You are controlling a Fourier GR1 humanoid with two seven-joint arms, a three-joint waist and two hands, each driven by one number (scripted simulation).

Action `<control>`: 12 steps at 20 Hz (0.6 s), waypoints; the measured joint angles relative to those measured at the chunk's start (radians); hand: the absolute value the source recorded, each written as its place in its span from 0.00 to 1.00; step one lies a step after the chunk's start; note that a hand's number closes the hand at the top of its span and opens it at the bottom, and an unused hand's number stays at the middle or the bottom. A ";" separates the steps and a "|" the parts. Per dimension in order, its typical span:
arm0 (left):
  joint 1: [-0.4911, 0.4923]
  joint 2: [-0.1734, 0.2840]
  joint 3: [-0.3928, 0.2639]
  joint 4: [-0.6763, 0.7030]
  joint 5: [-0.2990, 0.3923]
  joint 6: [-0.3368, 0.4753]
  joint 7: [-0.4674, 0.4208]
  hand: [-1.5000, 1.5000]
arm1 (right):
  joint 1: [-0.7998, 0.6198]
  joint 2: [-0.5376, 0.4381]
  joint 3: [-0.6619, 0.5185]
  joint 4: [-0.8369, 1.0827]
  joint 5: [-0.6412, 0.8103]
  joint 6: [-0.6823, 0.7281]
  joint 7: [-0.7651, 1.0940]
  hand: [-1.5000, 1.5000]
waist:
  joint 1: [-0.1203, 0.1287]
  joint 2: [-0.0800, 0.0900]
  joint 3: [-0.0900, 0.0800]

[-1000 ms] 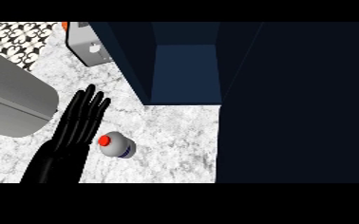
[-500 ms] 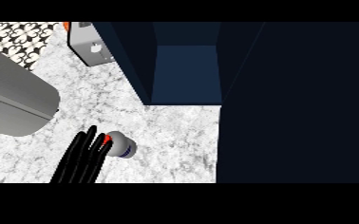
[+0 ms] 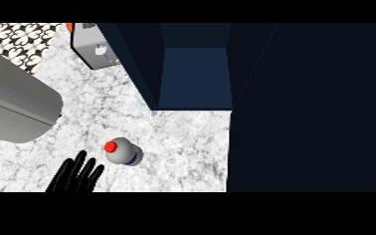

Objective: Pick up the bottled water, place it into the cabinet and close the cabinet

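Observation:
The bottled water (image 3: 123, 152), clear with a red cap, stands upright on the marble counter (image 3: 183, 139) in the head view, in front of the cabinet and to its left. My left hand (image 3: 76, 177) shows at the lower left edge with its fingers straight and open, just below and left of the bottle and apart from it. The cabinet (image 3: 195, 74) stands open, showing a dark blue inside with nothing in it. My right hand is out of sight.
A large grey rounded body (image 3: 22, 107) fills the left side. A small grey box (image 3: 93, 50) stands by the cabinet's left wall, in front of patterned tiles (image 3: 26, 40). A dark panel (image 3: 301, 109) covers the whole right side.
My left hand has drawn back down toward the lower edge, away from the bottle. The bottle has stayed in place.

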 measured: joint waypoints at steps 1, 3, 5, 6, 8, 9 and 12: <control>0.018 0.005 0.004 0.006 0.006 -0.009 -0.021 0.00 | 0.005 0.006 0.006 0.017 0.015 0.010 -0.023 0.00 | 0.001 0.000 0.000; 0.051 0.021 0.025 0.005 0.025 -0.031 -0.060 0.00 | 0.021 0.008 0.017 0.023 0.028 0.018 -0.046 0.00 | 0.001 0.000 0.000; 0.057 0.027 0.037 0.004 0.038 -0.037 -0.067 0.00 | 0.026 0.001 0.001 0.022 0.020 0.027 -0.050 0.00 | 0.001 0.000 0.000; 0.040 0.027 0.052 0.005 0.054 -0.039 -0.064 0.00 | 0.031 0.003 0.009 0.014 0.027 0.026 -0.047 0.00 | 0.000 0.001 0.000; 0.028 0.038 0.095 0.031 0.081 -0.061 -0.088 0.00 | 0.029 0.005 0.023 0.004 0.038 0.017 -0.038 0.00 | -0.001 0.001 0.000; 0.009 0.029 0.102 0.057 0.079 -0.059 -0.099 0.00 | 0.033 0.011 0.040 0.005 0.053 0.013 -0.046 0.00 | -0.002 0.001 0.000; 0.016 0.034 0.142 0.091 0.104 -0.078 -0.128 0.00 | 0.055 0.009 0.038 0.002 0.052 0.026 -0.062 0.00 | -0.002 0.001 0.000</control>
